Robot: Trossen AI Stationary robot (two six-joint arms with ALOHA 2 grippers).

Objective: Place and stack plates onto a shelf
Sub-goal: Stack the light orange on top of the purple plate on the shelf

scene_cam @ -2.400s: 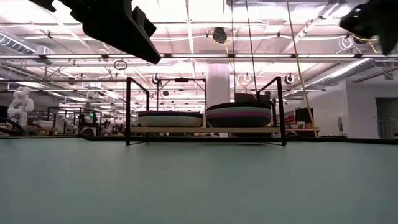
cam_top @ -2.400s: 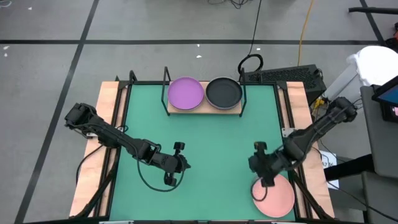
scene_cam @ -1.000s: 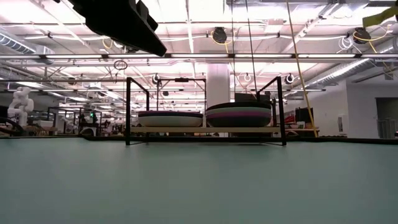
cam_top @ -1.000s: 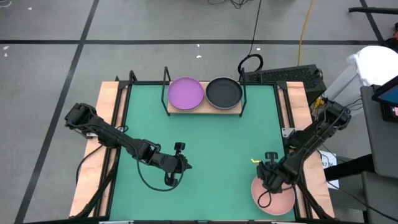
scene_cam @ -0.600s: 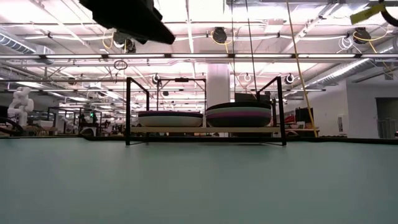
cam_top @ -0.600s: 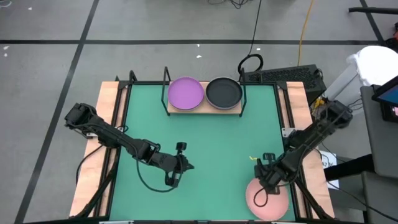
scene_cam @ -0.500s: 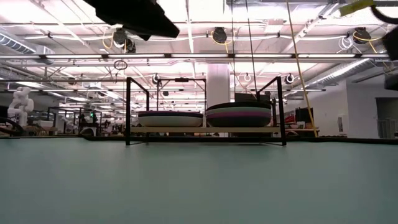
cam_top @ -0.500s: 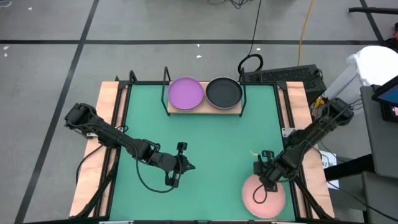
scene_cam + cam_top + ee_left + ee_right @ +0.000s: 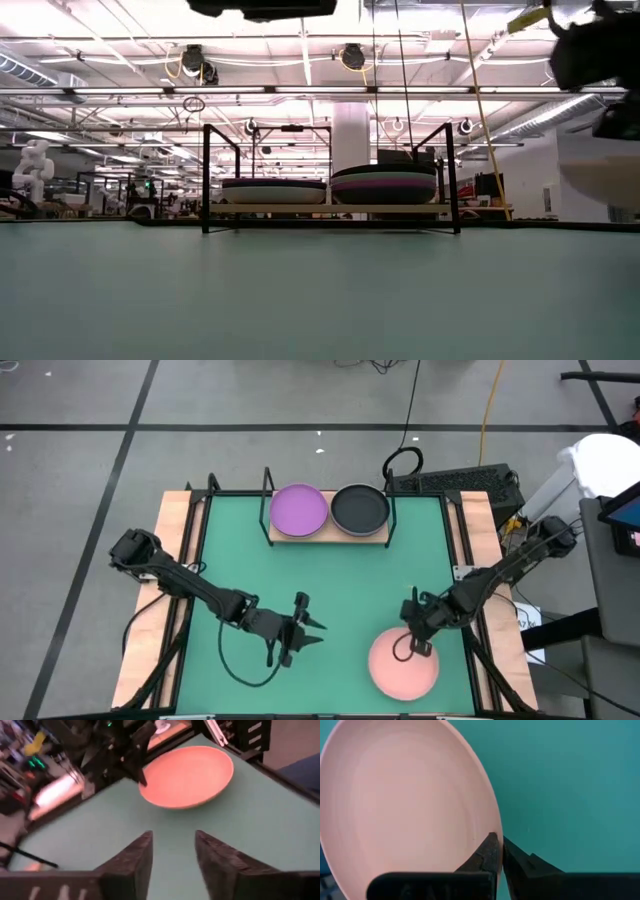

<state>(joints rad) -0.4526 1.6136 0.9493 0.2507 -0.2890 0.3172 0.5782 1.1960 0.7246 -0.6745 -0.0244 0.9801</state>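
At about eight o'clock on the table the left gripper [image 9: 312, 628] hangs empty, its fingers [image 9: 131, 865] parted and aimed toward the pink plate [image 9: 404, 663]. At twelve o'clock the shelf [image 9: 330, 536] already carries two stacks, a purple plate [image 9: 299, 509] topping the left one and a dark grey plate [image 9: 359, 508] the right (the low view shows several plates under each). By my count only the pink one is left. It sits at five o'clock, mouth up; being round, it has no long axis. The right gripper [image 9: 497, 851] is pinched shut on its rim, on the side nearest the shelf.
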